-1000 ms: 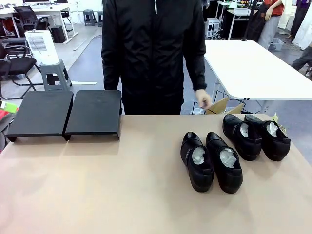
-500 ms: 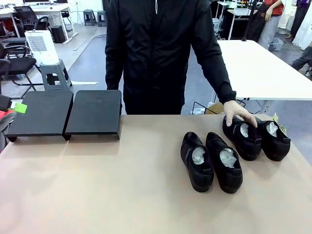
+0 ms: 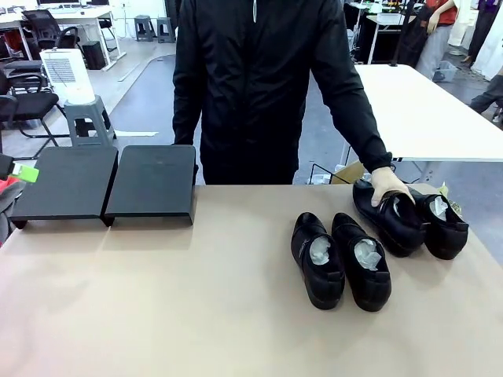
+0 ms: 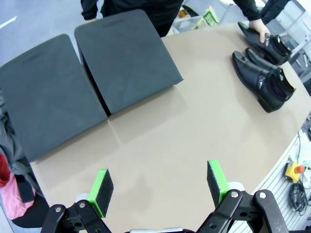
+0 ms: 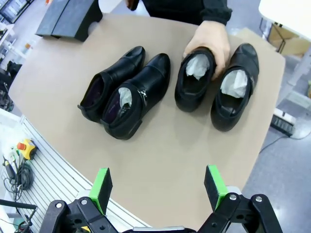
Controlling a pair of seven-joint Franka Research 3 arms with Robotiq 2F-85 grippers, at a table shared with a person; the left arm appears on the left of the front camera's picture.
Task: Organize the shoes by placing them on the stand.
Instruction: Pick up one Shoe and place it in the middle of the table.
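All 4 shoes [image 3: 318, 271] are off the bare stand [image 3: 149, 181], a person's hand [image 3: 388, 185] grasping 1, while the left gripper [image 4: 159, 187] and right gripper [image 5: 157, 187] gape empty.

Four glossy black leather ankle shoes with rounded toes and whitish paper stuffing stand upright on their soles at the robot's right. They form two side-by-side pairs, a nearer pair [image 3: 317, 267] and a farther pair [image 3: 440, 224] towards the right edge. A person's hand [image 3: 387, 184] grips the farther pair's left shoe [image 3: 397, 228]. The low matte-black stand [image 3: 153, 181], two flat rectangular platforms side by side with down-turned front lips, sits at the far left, well apart from the shoes.
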